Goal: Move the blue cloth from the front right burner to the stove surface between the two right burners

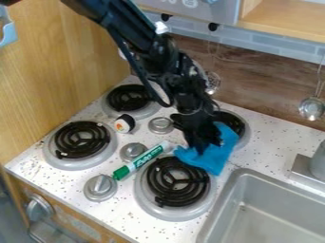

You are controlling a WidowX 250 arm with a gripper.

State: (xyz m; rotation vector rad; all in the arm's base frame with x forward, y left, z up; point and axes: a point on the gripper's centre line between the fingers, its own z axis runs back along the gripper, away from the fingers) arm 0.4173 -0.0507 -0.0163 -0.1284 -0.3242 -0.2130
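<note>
The tool stands at a blue cloth, which lies rumpled between two black burner coils on the speckled tabletop; whether it grips the fabric cannot be told. Just left of the cloth lies a green-and-white marker; nearer the camera, a grey sink.

White lettering on green label of green-and-white cylindrical marker; partial pale characters, grey upper panel

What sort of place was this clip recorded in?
Probably a toy kitchen: a stovetop with coil burners, a metal sink set beside them, and a ladle hanging at the back wall.
</note>
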